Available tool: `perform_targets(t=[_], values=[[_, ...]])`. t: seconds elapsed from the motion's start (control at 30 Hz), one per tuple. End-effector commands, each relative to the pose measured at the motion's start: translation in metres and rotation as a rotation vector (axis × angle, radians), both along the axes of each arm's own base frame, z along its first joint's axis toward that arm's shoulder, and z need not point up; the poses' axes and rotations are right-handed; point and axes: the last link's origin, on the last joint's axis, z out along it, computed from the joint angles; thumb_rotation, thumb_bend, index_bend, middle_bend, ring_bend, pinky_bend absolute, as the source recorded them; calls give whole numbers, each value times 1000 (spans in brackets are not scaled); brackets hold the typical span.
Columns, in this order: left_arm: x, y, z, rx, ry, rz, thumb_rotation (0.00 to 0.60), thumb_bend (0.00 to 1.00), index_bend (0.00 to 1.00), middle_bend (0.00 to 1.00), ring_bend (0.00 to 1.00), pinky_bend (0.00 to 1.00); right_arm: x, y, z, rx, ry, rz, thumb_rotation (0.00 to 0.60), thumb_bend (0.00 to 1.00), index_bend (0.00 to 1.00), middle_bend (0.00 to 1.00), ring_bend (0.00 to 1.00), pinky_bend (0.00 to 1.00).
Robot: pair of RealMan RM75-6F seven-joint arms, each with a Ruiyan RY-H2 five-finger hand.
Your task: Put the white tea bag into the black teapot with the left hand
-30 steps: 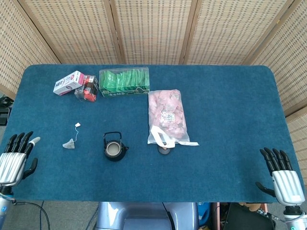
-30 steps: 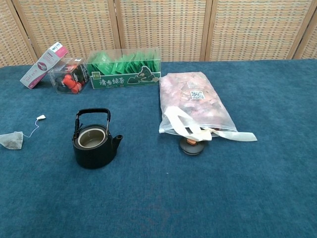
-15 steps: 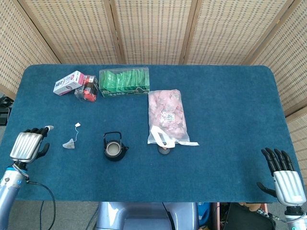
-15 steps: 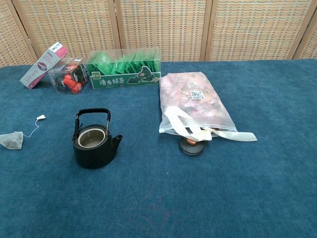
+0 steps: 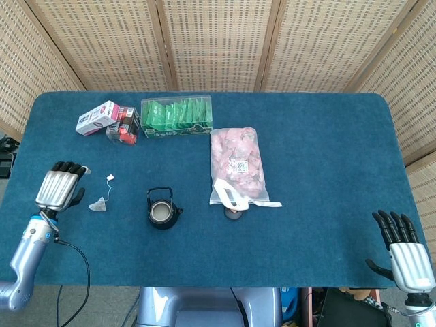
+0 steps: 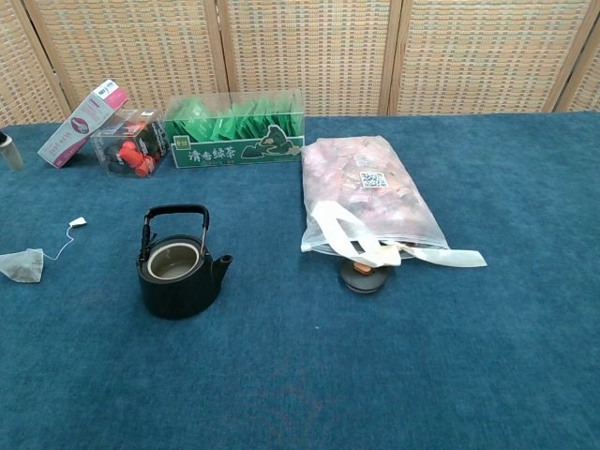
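The white tea bag [image 5: 98, 204] [image 6: 22, 265] lies flat on the blue cloth, its string running to a small paper tag [image 5: 109, 178] [image 6: 78, 223]. Right of it stands the black teapot [image 5: 163, 210] [image 6: 176, 267], lidless, handle upright. My left hand [image 5: 59, 187] hovers just left of the tea bag, fingers apart, holding nothing; only a fingertip [image 6: 8, 150] shows in the chest view. My right hand [image 5: 405, 250] hovers at the table's near right corner, fingers spread and empty.
A pink bag of sachets [image 5: 237, 165] lies mid-table with the teapot lid [image 5: 234, 212] at its near end. A green tea box [image 5: 176, 116], a pink-white carton [image 5: 97, 117] and a clear box with red items [image 5: 123, 126] line the far left.
My left hand has moved from the table's near left edge up and to the right, closing on the tea bag. The right hand has barely moved.
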Motion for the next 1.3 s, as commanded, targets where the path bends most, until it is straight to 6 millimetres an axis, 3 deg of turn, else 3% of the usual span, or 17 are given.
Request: perform_targets(t=[0.03, 0.3, 0.87, 1.0, 1.3], values=[[4, 11, -7, 3, -14, 0, 600, 443, 390, 96, 0, 0, -1, 0, 0, -1, 0, -4, 600, 102, 29, 151, 0, 0], [7, 26, -23, 8, -58, 6, 600, 443, 410, 49, 0, 0, -2, 0, 1, -3, -1, -8, 600, 101, 29, 151, 0, 0], [-10, 48, -58, 15, -65, 85, 600, 429, 447, 40, 0, 0, -5, -2, 1, -3, 4, -22, 600, 101, 29, 151, 0, 0], [-14, 52, -65, 17, -77, 109, 600, 325, 448, 40, 0, 0, -5, -2, 2, -3, 6, -26, 600, 102, 29, 151, 0, 0], [-16, 56, -75, 30, -92, 121, 600, 319, 462, 40, 0, 0, -6, 0, 3, -7, 8, -32, 600, 102, 29, 151, 0, 0]])
